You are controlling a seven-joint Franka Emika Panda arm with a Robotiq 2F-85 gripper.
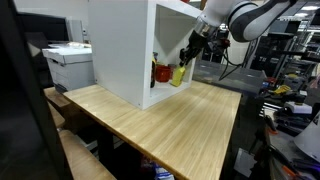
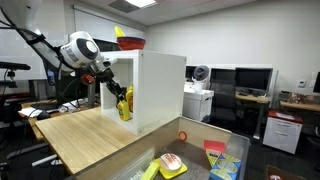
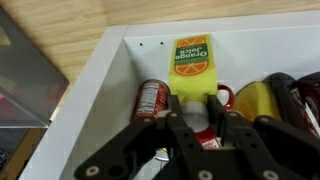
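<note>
The wooden tabletop (image 1: 170,125) carries a white open-front cabinet (image 1: 120,50) along its far edge, with the open side turned toward the arm so that it can reach inside. The gripper (image 3: 200,105) is in this opening. Its fingers (image 3: 182,128) are clenched on the white cap of the orange juice carton (image 3: 194,65), which is inside the cabinet, just beside a red can (image 3: 152,98).

Yellow juice carton (image 3: 192,68), red can (image 3: 152,98), white cabinet (image 3: 100,90).
</note>
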